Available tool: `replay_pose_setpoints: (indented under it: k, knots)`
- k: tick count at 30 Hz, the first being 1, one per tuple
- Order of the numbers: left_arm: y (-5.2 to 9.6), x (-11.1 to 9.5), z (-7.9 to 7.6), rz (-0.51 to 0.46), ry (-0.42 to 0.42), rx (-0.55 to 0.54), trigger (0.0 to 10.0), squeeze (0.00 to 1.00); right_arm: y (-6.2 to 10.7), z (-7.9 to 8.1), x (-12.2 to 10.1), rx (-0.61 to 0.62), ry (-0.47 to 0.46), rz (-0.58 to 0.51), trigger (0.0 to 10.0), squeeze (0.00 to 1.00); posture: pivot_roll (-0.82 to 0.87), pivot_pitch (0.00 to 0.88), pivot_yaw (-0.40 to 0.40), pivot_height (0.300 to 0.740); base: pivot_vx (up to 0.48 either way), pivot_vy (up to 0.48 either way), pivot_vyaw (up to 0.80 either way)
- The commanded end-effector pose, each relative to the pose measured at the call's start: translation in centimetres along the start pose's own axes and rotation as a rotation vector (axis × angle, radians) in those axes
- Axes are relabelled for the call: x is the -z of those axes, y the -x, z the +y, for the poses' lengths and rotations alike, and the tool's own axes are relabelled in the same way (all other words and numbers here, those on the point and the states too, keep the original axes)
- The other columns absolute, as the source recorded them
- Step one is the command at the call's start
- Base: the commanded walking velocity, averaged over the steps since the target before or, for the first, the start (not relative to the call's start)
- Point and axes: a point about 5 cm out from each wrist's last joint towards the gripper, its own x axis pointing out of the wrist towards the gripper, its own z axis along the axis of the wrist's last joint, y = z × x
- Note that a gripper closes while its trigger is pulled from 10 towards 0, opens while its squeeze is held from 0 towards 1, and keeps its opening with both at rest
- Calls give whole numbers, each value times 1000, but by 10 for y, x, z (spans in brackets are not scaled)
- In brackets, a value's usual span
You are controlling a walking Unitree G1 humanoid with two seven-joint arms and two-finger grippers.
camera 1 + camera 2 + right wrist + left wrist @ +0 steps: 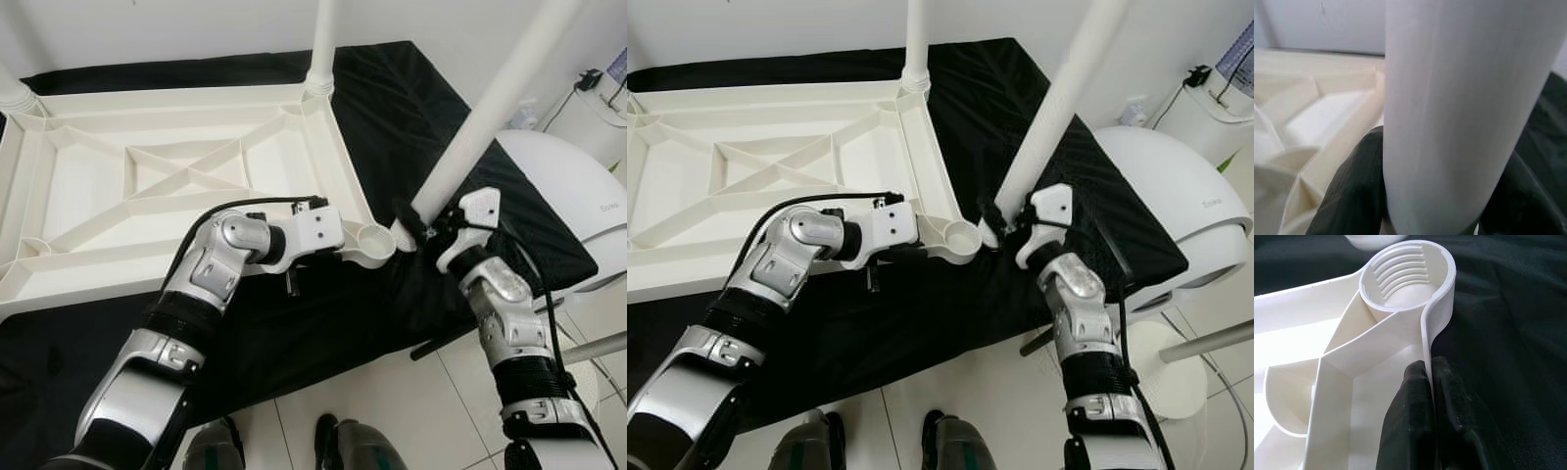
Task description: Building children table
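A white plastic table top (167, 186) lies upside down on a black cloth, its ribbed underside facing up. My left gripper (1431, 377) is shut on the thin rim wall of the table top next to the near right corner socket (375, 242), a round threaded cup (1405, 276) with nothing in it. My right gripper (423, 227) is shut on a long white table leg (490, 108) near its lower end. The leg leans up to the right, its foot just to the right of that socket. Another leg (321, 44) stands upright in the far right corner socket.
A black cloth (411, 127) covers the work surface under the table top. A white rounded appliance (578, 196) stands close on the right. White tiled floor (392, 411) and my feet lie below the surface's front edge. A third leg's base (15, 95) shows at the far left corner.
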Motion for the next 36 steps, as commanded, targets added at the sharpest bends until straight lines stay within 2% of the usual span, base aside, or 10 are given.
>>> replay_pose_setpoints:
  k: [1, 7, 12, 21, 36]
  knots:
    - [1, 19, 6, 94, 14, -217, 10000, 0, -5, -8, -20, 19, 32, -73, 10000, 0, -8, 135, -43, 740, 0, 0, 0]
    - [0, 18, 6, 90, 14, -215, 10000, 0, -12, -5, -32, 3, 42, -120, 10000, 0, -8, 135, -44, 740, 0, 0, 0]
    - [0, 18, 5, 90, 12, -213, 10000, 0, -15, 18, -18, -103, -4, -72, 10000, 0, -4, 135, -46, 740, 0, 0, 0]
    - [0, 18, 5, 90, 11, -211, 10000, 0, -9, 38, 3, -194, -29, 12, 10000, 0, -2, 133, -46, 740, 0, 0, 0]
    - [0, 17, 5, 86, 9, -212, 10000, 0, 5, 50, 19, -278, -28, 122, 10000, 0, -6, 133, -52, 740, 0, 0, 0]
